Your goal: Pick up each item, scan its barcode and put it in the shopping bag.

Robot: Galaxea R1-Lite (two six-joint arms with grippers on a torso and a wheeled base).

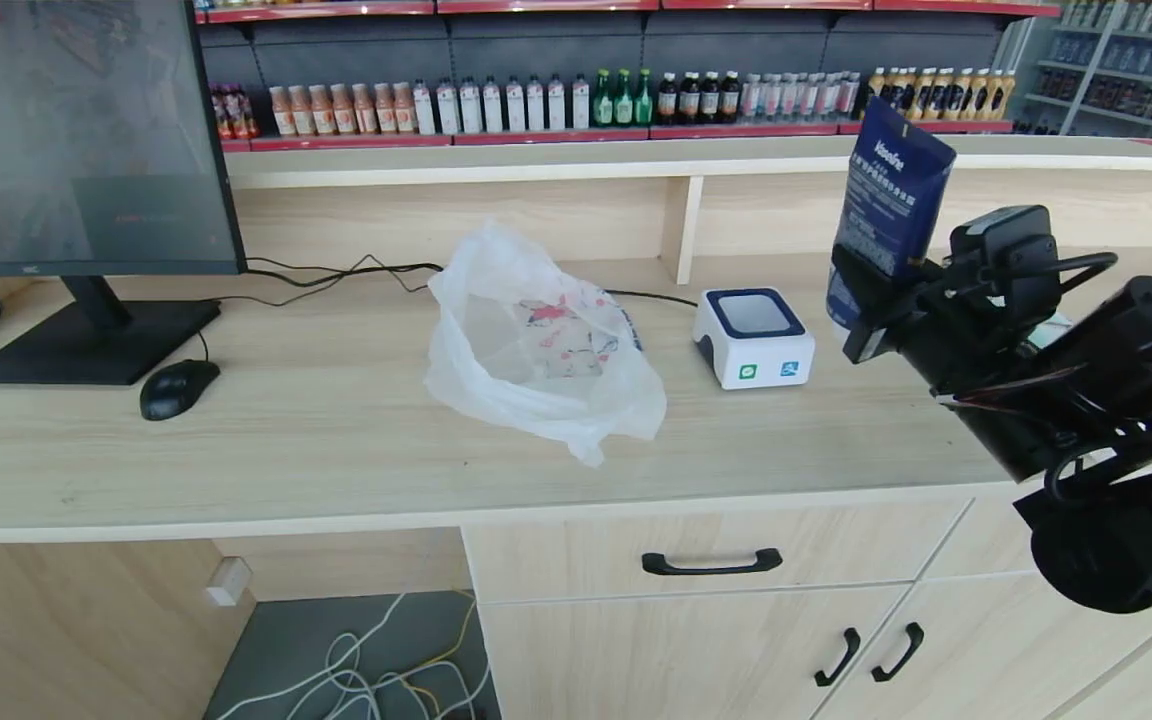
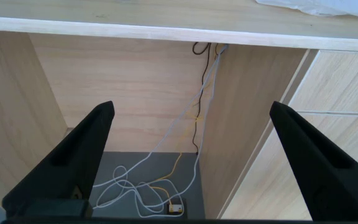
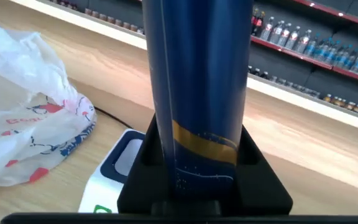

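Nearest to us, below the front edge of the counter, the left gripper hangs in front of the open knee space. Its jaws are spread wide, and between them we see only the wooden back panel and the loose cables on the floor. To the right of that space, the drawer fronts carry black handles.

On the counter, a black mouse lies toward the left end. The white plastic shopping bag sits crumpled around the middle, its mouth open upward. Just beside it on the right, but apart from it, stands the white scanner with its dark-framed window facing up.

Over the right end of the counter, the right gripper is clamped on the lower end of a dark blue pouch. We see the pouch standing nearly upright, held in the air just right of the scanner.

A monitor stands at the far left corner. Behind the counter's raised back ledge, a shelf holds a row of bottles.
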